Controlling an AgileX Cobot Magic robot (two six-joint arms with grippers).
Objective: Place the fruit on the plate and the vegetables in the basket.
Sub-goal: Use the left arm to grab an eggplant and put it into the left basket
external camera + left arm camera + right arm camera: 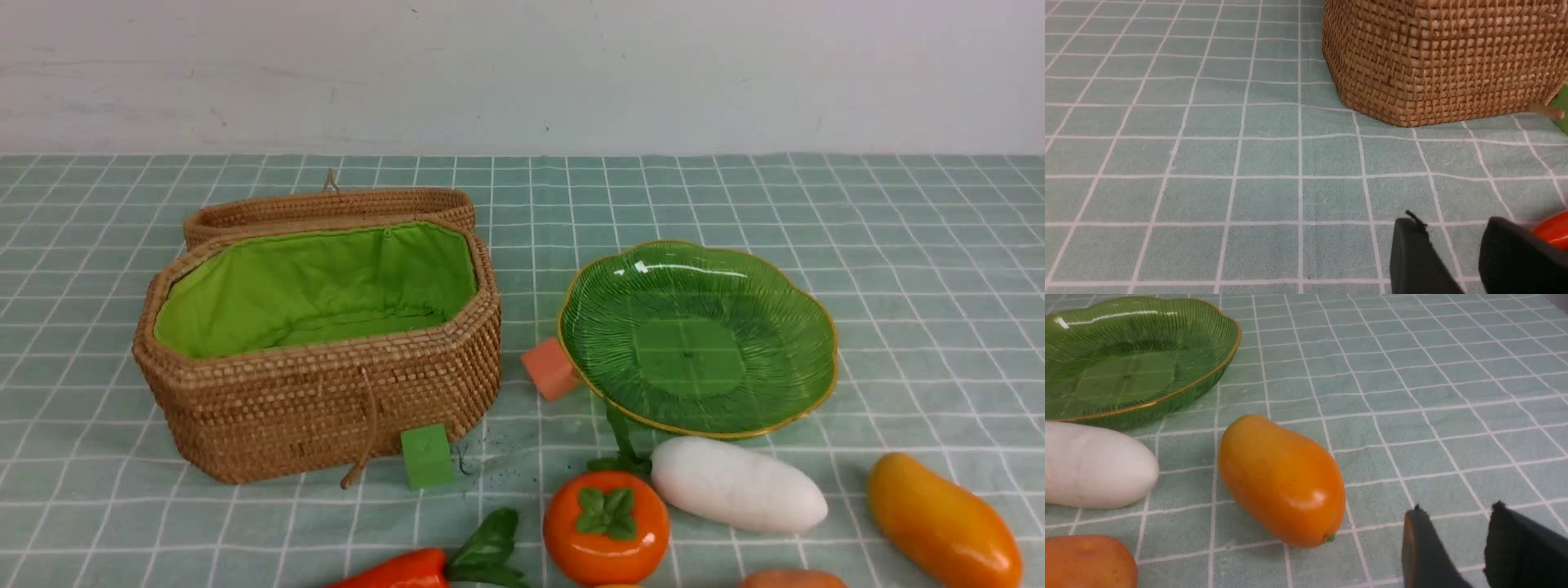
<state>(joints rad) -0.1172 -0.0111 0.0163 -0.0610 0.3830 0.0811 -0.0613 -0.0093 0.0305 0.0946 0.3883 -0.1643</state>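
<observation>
The wicker basket with lime lining stands open and empty at left; its wall shows in the left wrist view. The green plate is empty at right. Near the front lie the white radish, persimmon, mango, carrot and potato-like lump. The lemon is out of view. My left gripper is open and empty beside the carrot. My right gripper is open and empty beside the mango. Neither gripper shows in the front view.
A coral cube lies between basket and plate. A green cube sits at the basket's front by its cord loop. The basket lid lies open behind it. A checked green cloth covers the table.
</observation>
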